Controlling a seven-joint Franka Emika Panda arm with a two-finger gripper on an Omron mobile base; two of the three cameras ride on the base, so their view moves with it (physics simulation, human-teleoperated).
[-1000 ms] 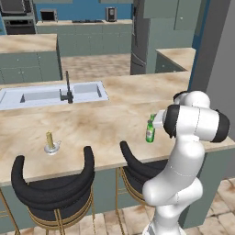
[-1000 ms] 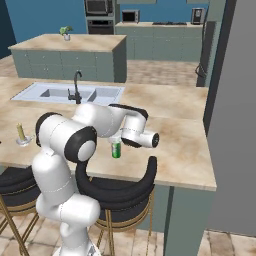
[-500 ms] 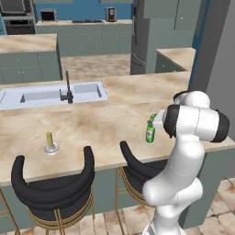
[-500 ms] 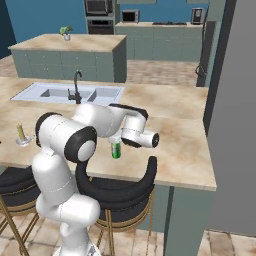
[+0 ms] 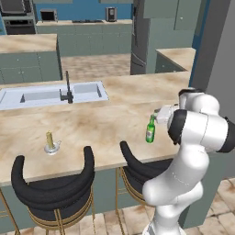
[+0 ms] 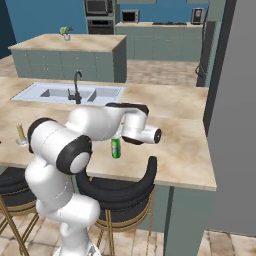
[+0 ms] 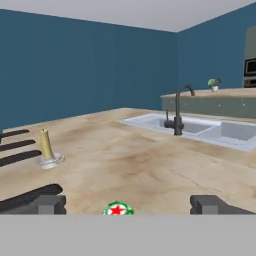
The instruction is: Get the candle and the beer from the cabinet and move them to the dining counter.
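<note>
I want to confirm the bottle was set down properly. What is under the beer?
The beer stands upright on the dining counter, near its front edge. Its base meets bare marble; the contact patch itself is covered by the bottle.

The beer (image 5: 150,131) is a slim green glass bottle with a long neck and a red-and-white label, standing upright on the dining counter (image 5: 105,124), near the counter's front edge and well to the right of the sink (image 5: 50,94). From above, its cap (image 7: 118,209) shows green and white with a red star. The candle (image 5: 50,141) is a short pale-yellow stick, upright in a small round clear dish holder, also on the dining counter near the front edge, in front of the sink and well apart from the bottle. The dining counter is a long beige marble top.
</note>
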